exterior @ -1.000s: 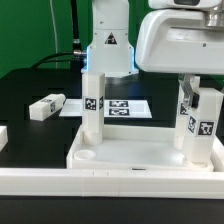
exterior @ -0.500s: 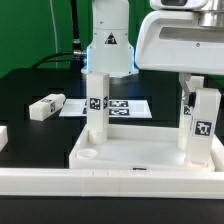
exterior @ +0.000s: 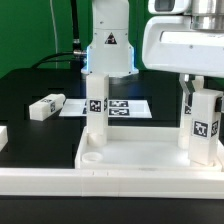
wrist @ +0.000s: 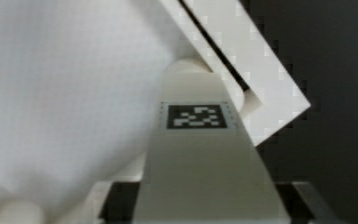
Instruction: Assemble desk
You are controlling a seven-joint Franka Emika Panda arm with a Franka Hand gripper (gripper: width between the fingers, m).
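Note:
The white desk top lies rim-up at the front. One square leg stands upright in its far corner on the exterior view's left. My gripper is shut on a second leg, which stands upright at the near corner on the exterior view's right. In the wrist view that leg fills the middle and shows its tag. The dark fingers press it on both sides around the gripper centre. A third leg lies loose on the black table at the left.
The marker board lies flat behind the desk top. The arm's white base stands at the back. A long white border rail runs along the front. Another white part shows at the left edge.
My gripper and the held leg have turned in place. Two of the leg's tagged faces now show.

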